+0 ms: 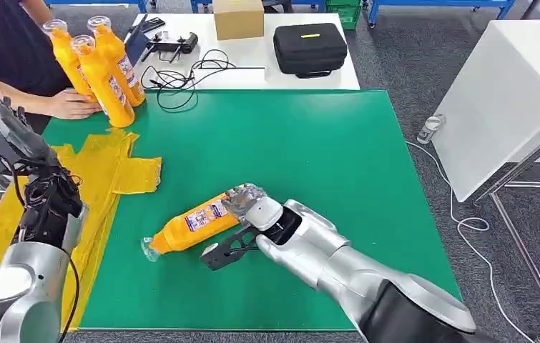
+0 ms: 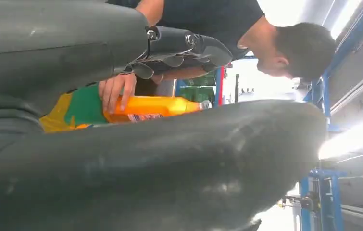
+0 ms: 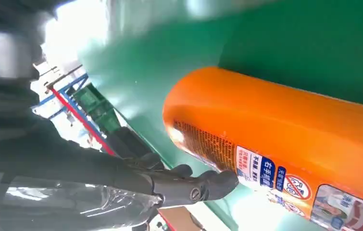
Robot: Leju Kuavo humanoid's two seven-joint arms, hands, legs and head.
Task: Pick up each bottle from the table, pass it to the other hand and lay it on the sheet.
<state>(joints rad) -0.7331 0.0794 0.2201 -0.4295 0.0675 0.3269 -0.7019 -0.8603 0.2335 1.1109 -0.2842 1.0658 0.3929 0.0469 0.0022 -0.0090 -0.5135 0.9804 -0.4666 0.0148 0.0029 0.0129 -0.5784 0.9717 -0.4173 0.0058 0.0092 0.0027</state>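
Observation:
An orange bottle lies on its side on the green mat, cap toward the yellow sheet. My right hand is at the bottle's base end, fingers over the top. In the right wrist view a dark fingertip touches the bottle by its label. My left hand hovers over the sheet's near left part, holding nothing; its thumb and fingers stand apart. Three more orange bottles stand at the mat's far left corner.
A person's hand rests against the standing bottles; the left wrist view shows that hand on one bottle. Behind the mat are a black case, a cardboard box and cables. A white panel stands at the right.

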